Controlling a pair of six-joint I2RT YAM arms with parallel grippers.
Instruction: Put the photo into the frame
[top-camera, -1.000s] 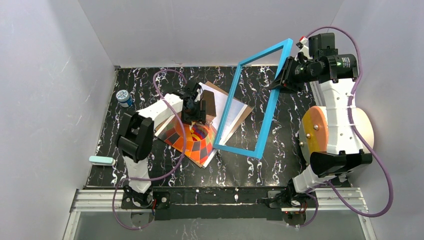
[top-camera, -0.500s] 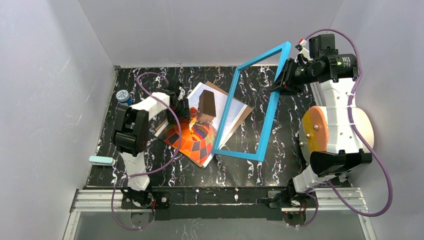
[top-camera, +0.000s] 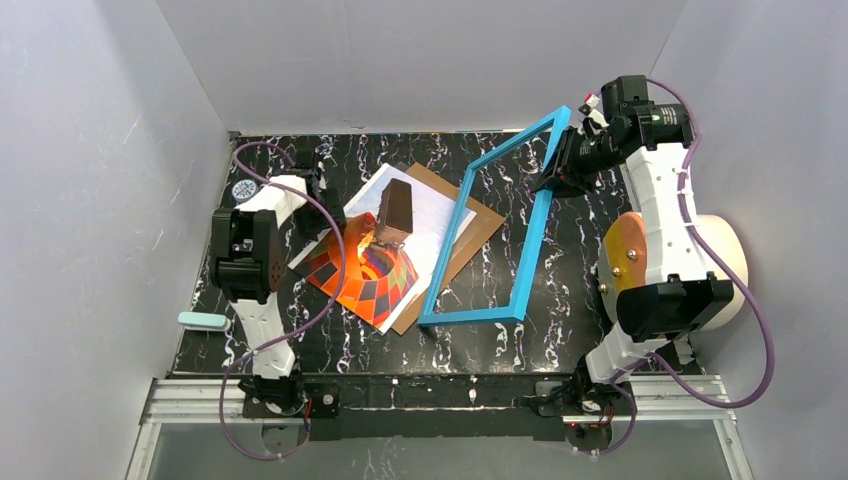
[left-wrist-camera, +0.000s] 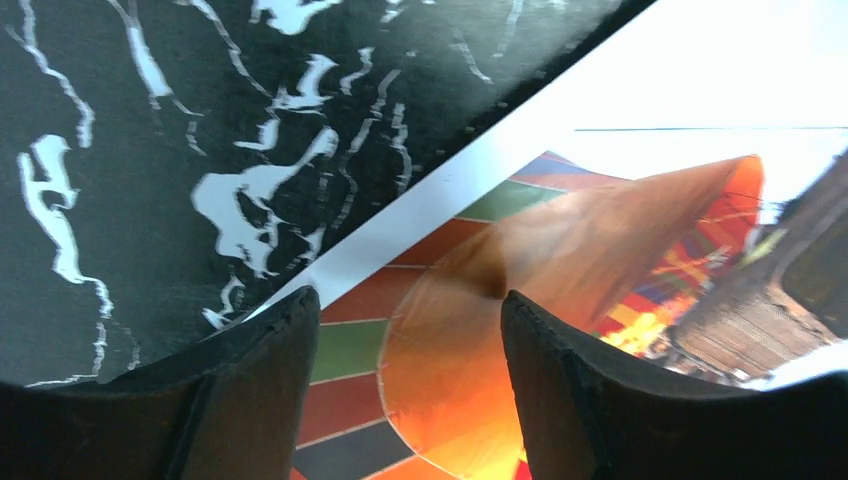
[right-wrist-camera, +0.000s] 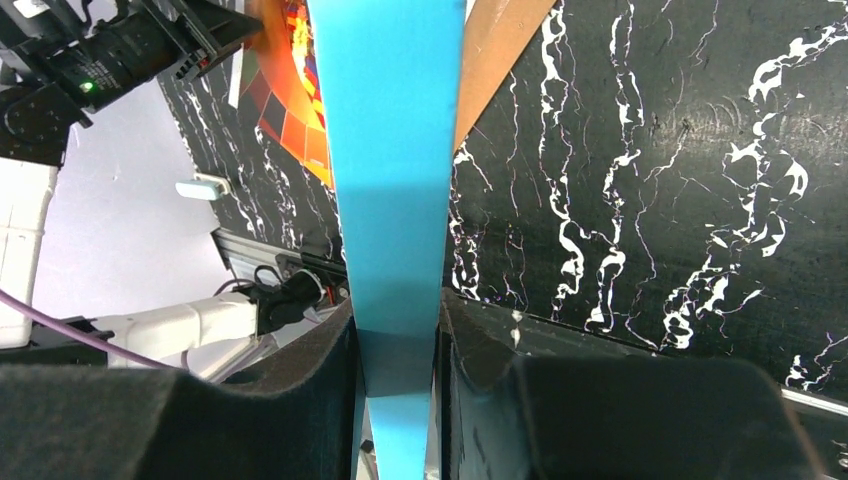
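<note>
While the right gripper (top-camera: 562, 168) clenched the tilted bright-blue rectangular picture frame (top-camera: 528, 255), the paper hot-air-balloon photo (top-camera: 372, 272) lay flat left of it, mid-surface (top-camera: 565, 335), nearest the left gripper (left-wrist-camera: 405, 330), parted and empty.

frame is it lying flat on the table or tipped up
Tipped up: the frame slants from its left side up to its right side, clamped in the right gripper.
</note>
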